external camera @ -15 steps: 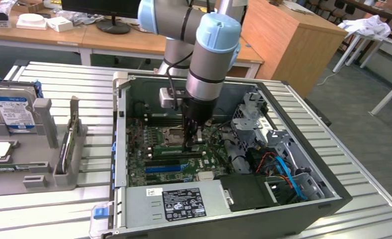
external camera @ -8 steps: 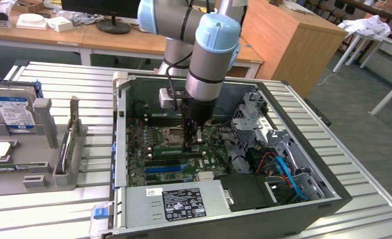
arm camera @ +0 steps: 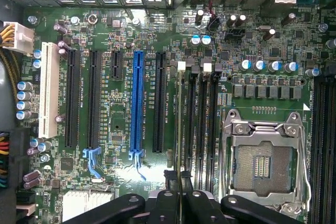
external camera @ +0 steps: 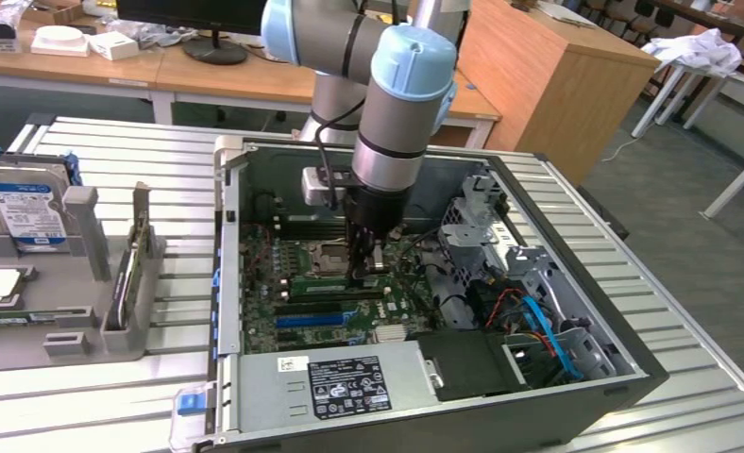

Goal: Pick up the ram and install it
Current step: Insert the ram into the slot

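Note:
The ram [arm camera: 181, 129] shows edge-on as a thin strip standing along the first of the black memory slots [arm camera: 202, 124], next to the CPU socket [arm camera: 262, 163]. My gripper [arm camera: 181, 184] is shut on the ram's near end, with a dark finger [arm camera: 167, 203] on each side. In the exterior view the gripper [external camera: 372, 267] reaches straight down into the open computer case [external camera: 599, 311], its tips at the motherboard [external camera: 303, 316] near the middle.
A long blue slot [arm camera: 138, 103] and black expansion slots lie beside the memory slots. The power supply [external camera: 334, 382] fills the case's front. On the exterior view's left, a grey fixture [external camera: 82, 321] holds a hard drive [external camera: 25, 212] and other parts.

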`<state>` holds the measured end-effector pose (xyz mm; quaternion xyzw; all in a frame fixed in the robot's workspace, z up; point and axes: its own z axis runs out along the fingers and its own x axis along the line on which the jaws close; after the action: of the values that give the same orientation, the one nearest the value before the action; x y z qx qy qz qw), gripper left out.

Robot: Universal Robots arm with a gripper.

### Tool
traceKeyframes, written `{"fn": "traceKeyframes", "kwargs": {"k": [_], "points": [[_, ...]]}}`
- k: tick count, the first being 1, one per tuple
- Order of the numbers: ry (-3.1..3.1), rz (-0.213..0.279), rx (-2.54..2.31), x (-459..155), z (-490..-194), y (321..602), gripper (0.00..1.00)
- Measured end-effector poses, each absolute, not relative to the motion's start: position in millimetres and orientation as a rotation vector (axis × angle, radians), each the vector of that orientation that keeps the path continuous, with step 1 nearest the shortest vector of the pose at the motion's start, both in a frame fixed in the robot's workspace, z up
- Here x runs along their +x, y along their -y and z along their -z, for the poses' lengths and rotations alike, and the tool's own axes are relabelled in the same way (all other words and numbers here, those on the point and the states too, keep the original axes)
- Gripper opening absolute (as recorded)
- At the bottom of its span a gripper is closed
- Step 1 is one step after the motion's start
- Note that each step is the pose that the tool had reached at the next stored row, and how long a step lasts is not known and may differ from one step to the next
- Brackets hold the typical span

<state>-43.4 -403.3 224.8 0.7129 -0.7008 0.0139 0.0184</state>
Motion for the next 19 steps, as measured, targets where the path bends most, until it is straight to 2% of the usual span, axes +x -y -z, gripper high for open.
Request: {"fn": "traceKeyframes", "kwargs": {"k": [2,3,4,5,12,19], "points": [[2.177,-0.043,2.214,-43.4,-224.8,403.3,0.13],[2.177,-0.043,2.214,-43.4,-224.8,403.3,0.19],[2.177,-0.044,2.214,-43.4,-224.8,403.3,0.19],[2.177,-0.044,2.214,-43.4,-225.1,403.3,0.26],[2.176,-0.042,2.214,-37.9,-249.6,403.3,0.26],[2.176,-0.022,2.215,-27.6,-253.8,403.8,0.26]]}}
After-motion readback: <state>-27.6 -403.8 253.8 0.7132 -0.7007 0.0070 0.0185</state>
